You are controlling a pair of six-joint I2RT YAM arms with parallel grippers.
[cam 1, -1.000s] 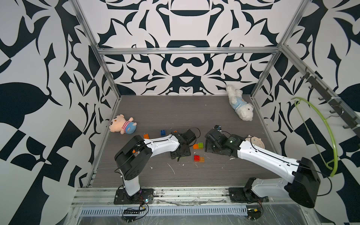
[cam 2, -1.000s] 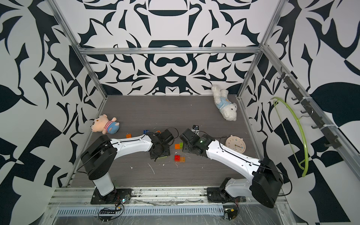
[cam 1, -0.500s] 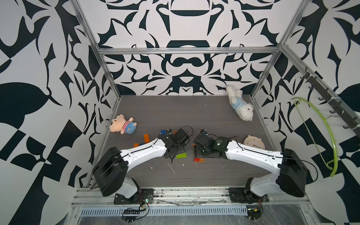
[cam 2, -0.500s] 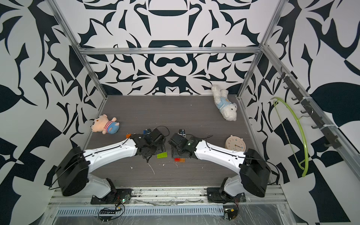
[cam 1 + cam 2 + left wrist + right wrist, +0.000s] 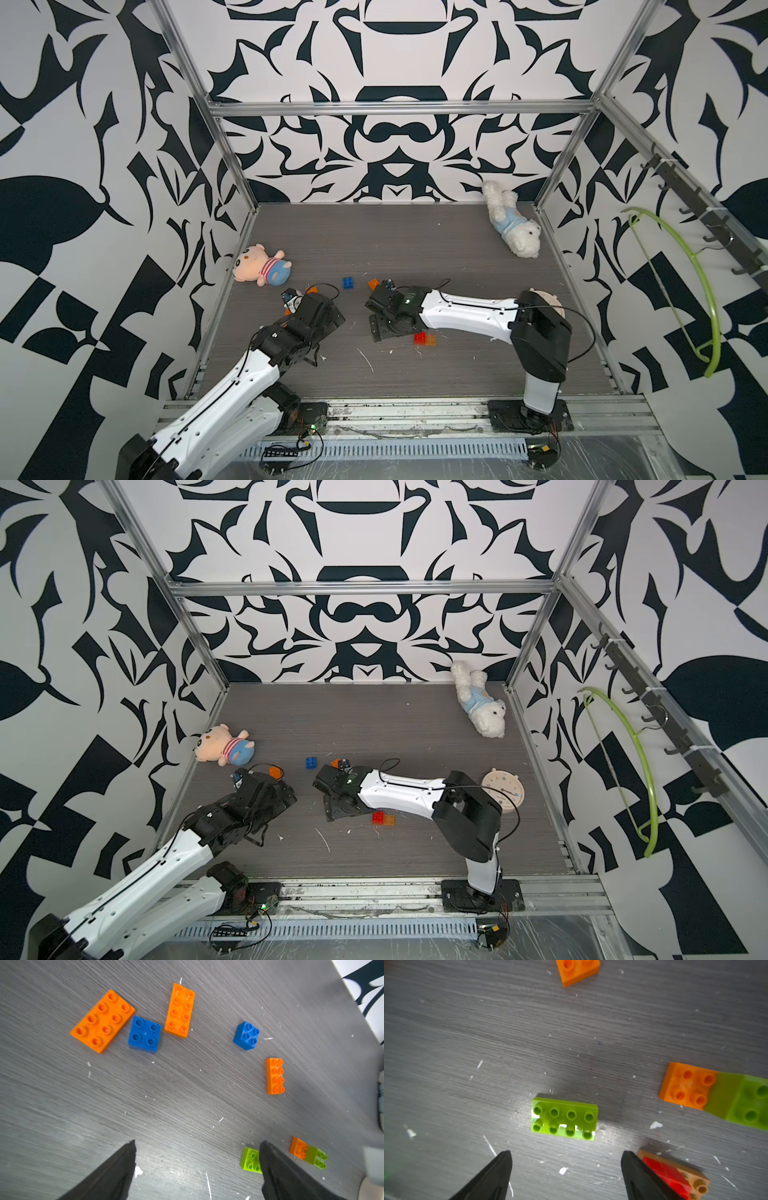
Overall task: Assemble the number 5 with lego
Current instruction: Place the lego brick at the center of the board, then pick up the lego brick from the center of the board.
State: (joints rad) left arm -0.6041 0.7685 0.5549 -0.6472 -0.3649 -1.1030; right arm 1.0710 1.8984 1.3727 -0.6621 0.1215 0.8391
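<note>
Lime-green oblong brick [image 5: 564, 1119] was found flat on the grey table [image 5: 446, 1032] just ahead of the right gripper [image 5: 566, 1153], whose jaws were spread and empty, its long axis laid across their gap.

Studs up, a blue square brick [image 5: 348, 283] lies far-centre, an orange oblong [image 5: 373, 284] just right of it; nearer, a red brick [image 5: 419, 338] touches an amber one [image 5: 431, 340] — a lime oblong [image 5: 564, 1119] lies flat alone, near an orange-and-lime joined pair [image 5: 714, 1095].

Grey wood-grain tabletop [image 5: 395, 241] under scattered lego [image 5: 102, 1021], pink plush [image 5: 261, 270], white plush [image 5: 514, 227], round clock [image 5: 503, 791].
</note>
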